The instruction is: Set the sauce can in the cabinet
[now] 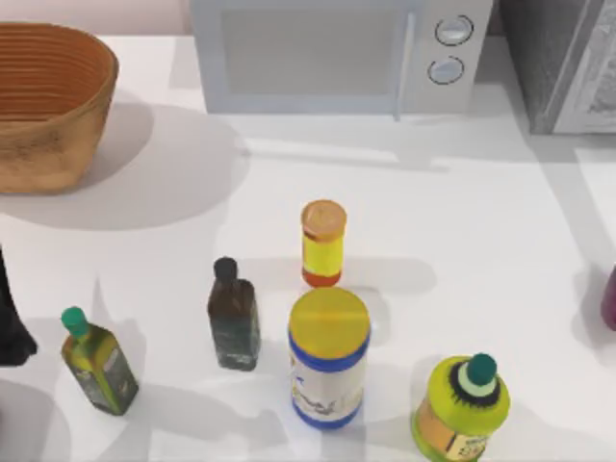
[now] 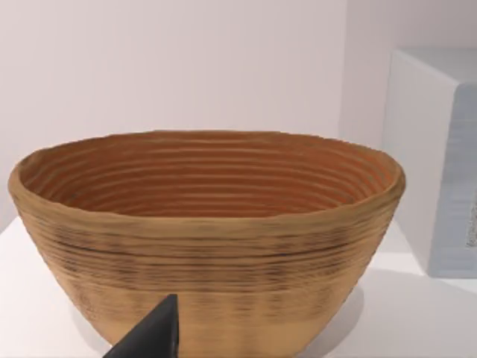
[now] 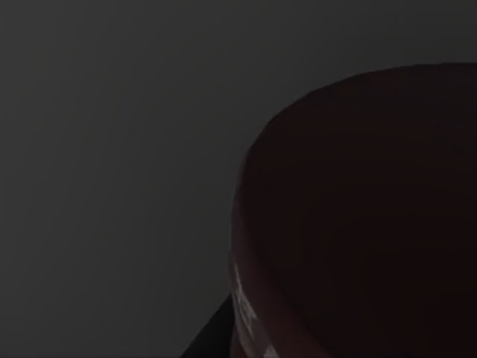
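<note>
- The left arm (image 1: pixel 10 327) is parked low at the worktop's (image 1: pixel 481 202) left edge. Its wrist faces the woven basket (image 2: pixel 209 246).
- I cannot tell whether the left tool (image 2: pixel 149 337) is open or closed.
- The right wrist view is dark, so I cannot tell the right tool's state.
- A maroon sliver at the right edge, apparently the sauce can (image 1: pixel 609 298), sits nearer than the cabinet (image 1: pixel 563 58).

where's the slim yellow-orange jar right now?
Top view: the slim yellow-orange jar stands upright near the table's middle, just behind the yellow-lidded canister and in front of the microwave.
</note>
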You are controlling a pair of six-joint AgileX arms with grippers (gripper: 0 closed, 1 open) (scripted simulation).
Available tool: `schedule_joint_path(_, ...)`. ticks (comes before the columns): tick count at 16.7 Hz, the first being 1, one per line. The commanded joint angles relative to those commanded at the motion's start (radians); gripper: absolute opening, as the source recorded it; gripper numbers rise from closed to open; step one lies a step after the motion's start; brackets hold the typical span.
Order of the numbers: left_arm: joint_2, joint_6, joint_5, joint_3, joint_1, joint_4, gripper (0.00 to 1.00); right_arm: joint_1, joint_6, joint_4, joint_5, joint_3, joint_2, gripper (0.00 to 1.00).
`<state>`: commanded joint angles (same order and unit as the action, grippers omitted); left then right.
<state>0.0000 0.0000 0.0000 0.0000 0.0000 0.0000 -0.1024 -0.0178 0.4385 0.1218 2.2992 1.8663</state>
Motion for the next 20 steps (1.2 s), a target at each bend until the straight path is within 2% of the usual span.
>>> schedule_joint_path(1, 0.0, 0.0, 0.0, 0.0, 0.0, 0.0, 1.0, 0.0, 0.0, 0.0, 0.0, 0.0, 0.0, 0.0)
schedule_joint_path(14, 0.0, 0.0, 0.0, 0.0, 0.0, 0.0, 1.0, 0.0, 0.0, 0.0, 0.0, 0.0, 0.0, 0.98)
schedule_joint_path(20, 0.0, 0.0, 0.0, 0.0, 0.0, 0.0, 1.0, 0.0, 0.0, 0.0, 0.0, 0.0, 0.0, 1.0)
